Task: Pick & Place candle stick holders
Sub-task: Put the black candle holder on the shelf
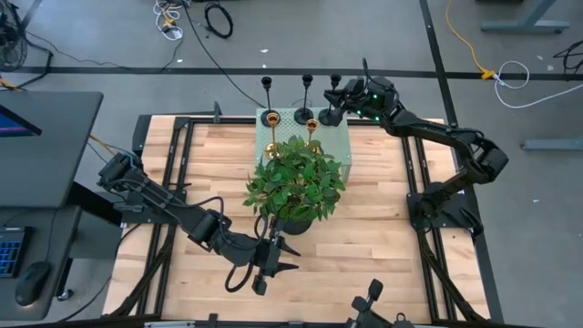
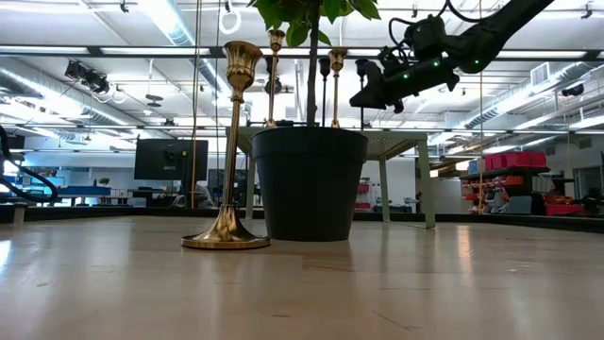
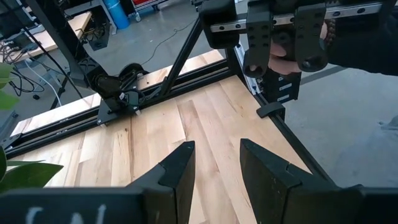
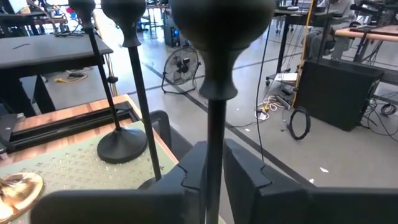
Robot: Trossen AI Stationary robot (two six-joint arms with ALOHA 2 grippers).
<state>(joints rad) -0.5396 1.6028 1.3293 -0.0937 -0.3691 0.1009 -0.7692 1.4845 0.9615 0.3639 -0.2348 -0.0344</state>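
Candle stick holders [image 1: 307, 87] stand mostly on a green stand [image 1: 332, 146] at the table's far edge, behind a potted plant [image 2: 310, 184] in the middle. Starting at the left, the left gripper [image 3: 216, 149] waits raised near the front edge, its jaws apart and empty. One gold holder [image 2: 226, 142] stands upright on the bare wood just beside the pot. On the stand, two gold holders [image 1: 271, 119] sit behind the leaves, and two black holders [image 1: 267, 84] line its far edge. At the stand's far right corner, the right gripper [image 4: 214, 168] brackets the slim stem of a third black holder [image 4: 214, 93], below its round top. Whether it clamps the stem or merely flanks it, I cannot tell. The base is visible from above.

The step looks like placing this holder in the row. To do it well, keep the stem upright, make sure the base rests flat and apart from its neighbour, then back away without brushing the stem.
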